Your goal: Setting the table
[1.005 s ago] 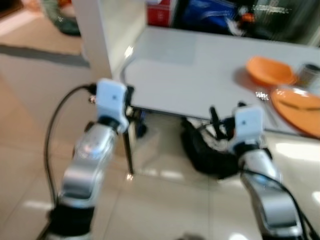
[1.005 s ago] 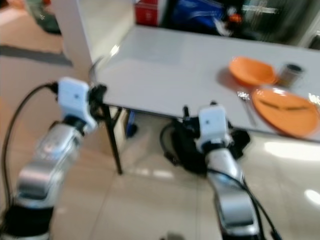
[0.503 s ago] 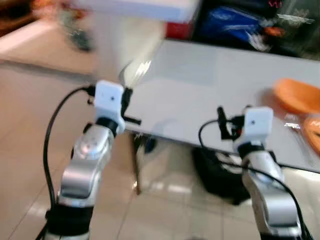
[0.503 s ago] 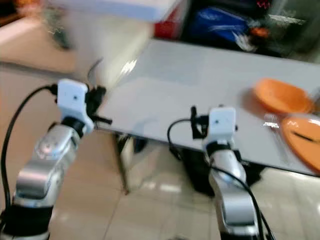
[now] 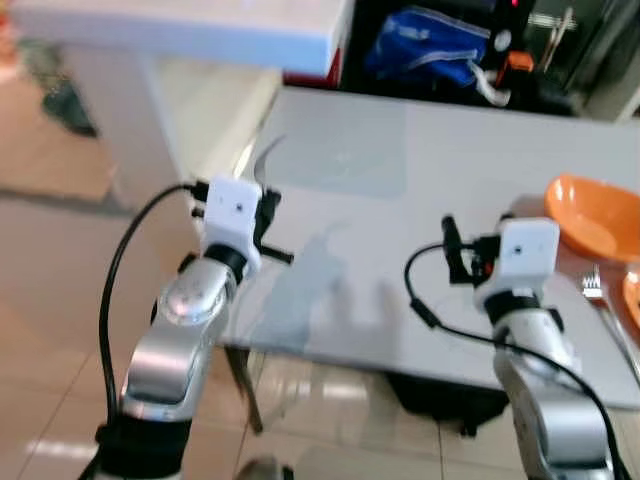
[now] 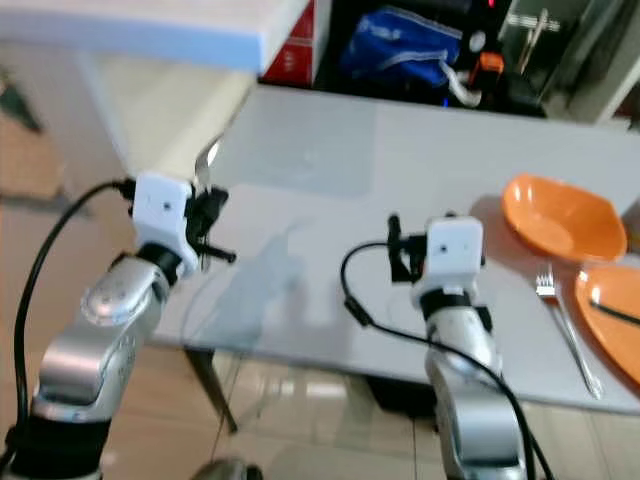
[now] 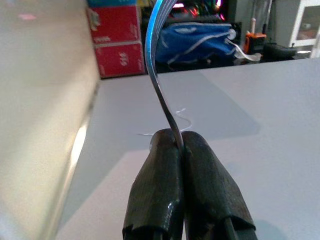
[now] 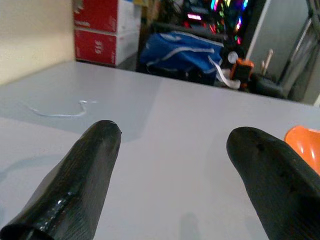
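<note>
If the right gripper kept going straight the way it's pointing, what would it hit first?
Probably nothing soon: the open right gripper points low across the bare grey table, and the blue bag past its far edge seems the first thing in line.

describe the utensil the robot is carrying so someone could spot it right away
Start at the grey table and find the left gripper over its near left corner. Pinched between the shut fingers, a thin curved metal utensil sticks up. The fork by the orange plate lies flat instead.

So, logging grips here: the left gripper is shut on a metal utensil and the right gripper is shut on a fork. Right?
Not quite. The left gripper is shut on the metal utensil, but the right wrist view shows the right gripper open and empty.
</note>
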You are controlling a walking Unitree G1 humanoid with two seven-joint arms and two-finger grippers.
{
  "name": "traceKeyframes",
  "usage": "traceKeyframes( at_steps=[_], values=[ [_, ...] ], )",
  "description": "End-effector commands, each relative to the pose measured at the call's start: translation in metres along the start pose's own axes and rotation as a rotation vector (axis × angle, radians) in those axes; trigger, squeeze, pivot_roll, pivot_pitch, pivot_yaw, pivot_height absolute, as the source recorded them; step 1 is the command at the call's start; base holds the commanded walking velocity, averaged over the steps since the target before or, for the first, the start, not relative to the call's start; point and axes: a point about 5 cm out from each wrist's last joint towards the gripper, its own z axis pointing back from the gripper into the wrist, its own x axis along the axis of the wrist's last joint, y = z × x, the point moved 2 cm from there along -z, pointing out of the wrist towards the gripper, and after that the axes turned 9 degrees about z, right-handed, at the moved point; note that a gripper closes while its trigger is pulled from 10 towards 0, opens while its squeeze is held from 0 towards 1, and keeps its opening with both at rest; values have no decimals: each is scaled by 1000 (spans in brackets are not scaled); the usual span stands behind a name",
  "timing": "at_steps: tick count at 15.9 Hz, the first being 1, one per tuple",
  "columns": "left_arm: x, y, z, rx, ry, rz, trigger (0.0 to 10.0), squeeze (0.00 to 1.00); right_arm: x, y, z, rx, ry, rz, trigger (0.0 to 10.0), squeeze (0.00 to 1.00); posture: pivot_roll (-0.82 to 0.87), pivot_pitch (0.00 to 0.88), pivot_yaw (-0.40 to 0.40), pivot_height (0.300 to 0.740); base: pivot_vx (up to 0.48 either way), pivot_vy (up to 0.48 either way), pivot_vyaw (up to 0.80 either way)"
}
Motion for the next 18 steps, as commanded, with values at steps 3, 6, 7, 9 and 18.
traceKeyframes(
  at_steps=[3, 6, 7, 9, 18],
  values=[
    [-7, -3, 0, 15, 111, 71, 10000, 0, -2, -6, 9, 8, 33, -20, 10000, 0, 16, 89, -35, 740, 0, 0, 0],
    [-4, 0, 1, 2, 126, 132, 10000, 0, 0, 6, 18, 120, 27, -40, 10000, 0, 21, 123, -51, 740, 0, 0, 0],
    [-5, 5, -1, 31, 149, 179, 10000, 0, -3, 10, 22, 157, 46, -62, 10000, 0, 20, 129, -48, 740, 0, 0, 0],
    [-4, 4, -1, 0, 178, 205, 10000, 0, -4, 9, 26, 166, 63, -85, 10000, 0, 8, 125, -40, 740, 0, 0, 0],
    [-21, 1, -38, -88, 447, 301, 10000, 0, 1, 6, 29, 286, 88, -218, 10000, 0, -17, 104, -12, 740, 0, 0, 0]
  ],
)
